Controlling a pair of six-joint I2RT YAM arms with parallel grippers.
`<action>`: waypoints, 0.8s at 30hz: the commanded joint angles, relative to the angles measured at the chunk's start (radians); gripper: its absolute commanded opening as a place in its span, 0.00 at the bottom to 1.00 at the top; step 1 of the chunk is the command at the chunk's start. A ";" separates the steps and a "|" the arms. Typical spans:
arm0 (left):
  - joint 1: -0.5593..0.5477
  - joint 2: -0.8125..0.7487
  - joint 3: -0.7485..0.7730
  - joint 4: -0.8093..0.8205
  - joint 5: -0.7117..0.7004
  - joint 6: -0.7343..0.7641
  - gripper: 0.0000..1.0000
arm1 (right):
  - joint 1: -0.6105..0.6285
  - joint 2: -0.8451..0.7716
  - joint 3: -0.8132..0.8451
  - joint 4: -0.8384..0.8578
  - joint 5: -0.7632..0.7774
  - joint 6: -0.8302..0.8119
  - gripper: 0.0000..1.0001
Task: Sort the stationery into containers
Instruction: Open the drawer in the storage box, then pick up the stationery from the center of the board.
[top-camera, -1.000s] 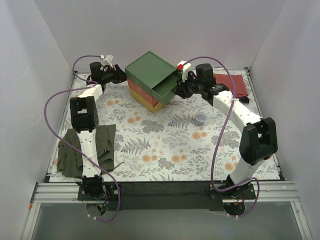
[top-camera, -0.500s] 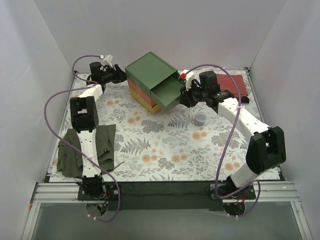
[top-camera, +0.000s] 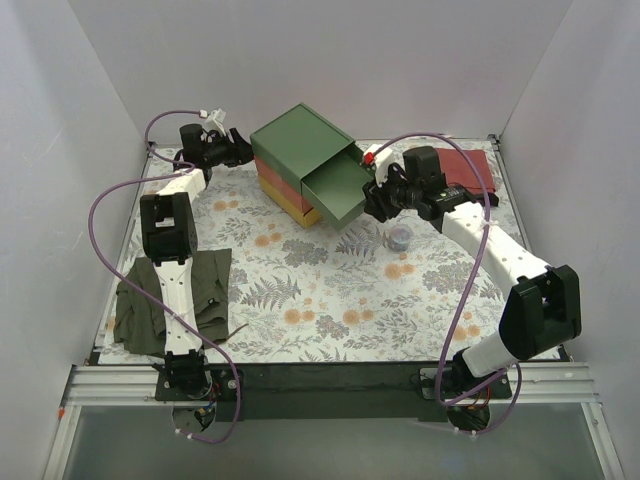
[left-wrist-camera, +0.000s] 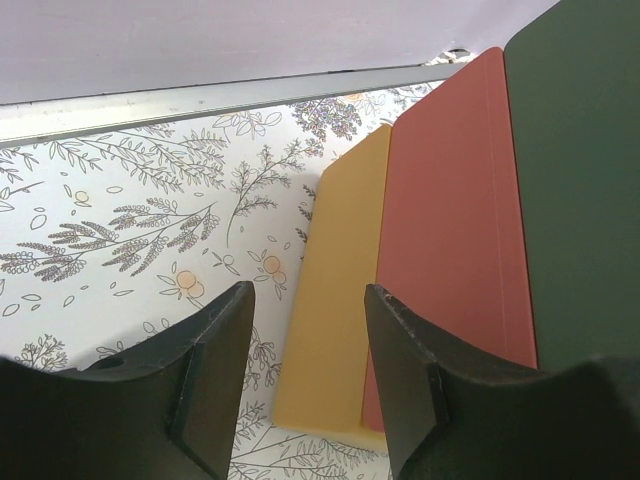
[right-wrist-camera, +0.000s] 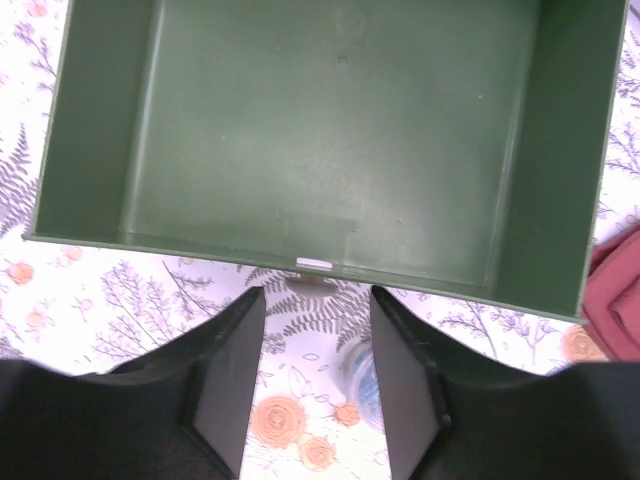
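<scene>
The three drawers stand stacked as one box (top-camera: 295, 160) at the back: green on top, red, then yellow. The green drawer (top-camera: 337, 190) is pulled out to the front right; in the right wrist view it (right-wrist-camera: 320, 130) is empty, with its white knob (right-wrist-camera: 313, 263) just beyond my fingertips. My right gripper (top-camera: 376, 203) (right-wrist-camera: 315, 370) is open, not touching the knob. A small round grey piece (top-camera: 399, 237) lies on the mat right of it, half hidden by a finger (right-wrist-camera: 358, 372). My left gripper (top-camera: 240, 150) (left-wrist-camera: 305, 370) is open to the left of the box. No pens or highlighters show.
The left wrist view shows the yellow (left-wrist-camera: 335, 300), red (left-wrist-camera: 450, 230) and green (left-wrist-camera: 575, 180) drawer backs. A red cloth (top-camera: 465, 165) lies at the back right. An olive cloth (top-camera: 170, 295) lies at the front left. White walls enclose the floral mat (top-camera: 330, 290).
My right gripper has moved toward the front right, and the green drawer has slid farther out of the stack. The left arm has not moved.
</scene>
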 joint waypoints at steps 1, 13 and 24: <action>-0.005 -0.046 -0.005 0.013 -0.011 0.021 0.49 | -0.007 -0.041 -0.017 -0.019 0.029 -0.048 0.58; 0.002 -0.061 -0.018 0.004 -0.025 0.032 0.57 | -0.171 -0.073 -0.073 -0.297 -0.092 -0.334 0.75; 0.002 -0.078 -0.044 -0.021 -0.054 0.056 0.63 | -0.246 0.118 0.000 -0.316 -0.149 -0.427 0.98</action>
